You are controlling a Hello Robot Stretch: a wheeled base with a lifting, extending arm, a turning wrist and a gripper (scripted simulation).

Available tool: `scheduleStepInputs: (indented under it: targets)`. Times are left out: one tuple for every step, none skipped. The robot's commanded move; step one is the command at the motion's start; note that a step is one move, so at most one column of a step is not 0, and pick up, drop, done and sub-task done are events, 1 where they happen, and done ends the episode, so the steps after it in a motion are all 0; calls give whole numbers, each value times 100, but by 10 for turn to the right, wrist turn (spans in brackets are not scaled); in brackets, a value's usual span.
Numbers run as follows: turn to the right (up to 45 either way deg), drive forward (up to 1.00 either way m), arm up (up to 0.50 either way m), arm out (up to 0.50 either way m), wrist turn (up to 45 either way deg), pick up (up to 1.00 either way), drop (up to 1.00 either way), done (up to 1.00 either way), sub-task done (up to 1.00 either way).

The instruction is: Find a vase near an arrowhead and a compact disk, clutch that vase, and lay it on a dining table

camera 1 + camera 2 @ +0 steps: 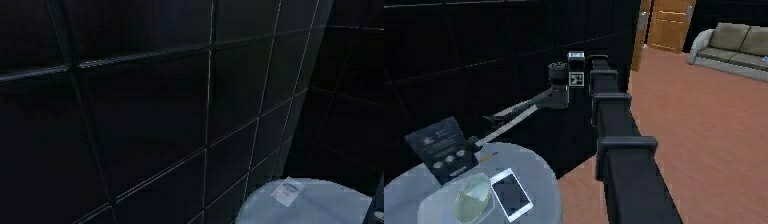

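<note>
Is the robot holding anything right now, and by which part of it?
Cannot tell: the tool ends by a dark box on the round table, so no hold can be made out.

Dark tiled wall (150,100) behind a round grey table (536,172); reddish floor (704,120), grey sofa (729,45), perhaps a wooden door (669,25) beyond.

Wall (150,100) behind the round table (539,170): black, gridded tiles. Table: pale grey. Floor (704,110) beside the table: reddish-brown.

Home (sofa (734,45), wooden door (668,24))
</note>
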Motion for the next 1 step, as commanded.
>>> scheduleStepInputs:
  targets:
    - [0, 0, 0, -10, 0, 0, 0, 0, 0]
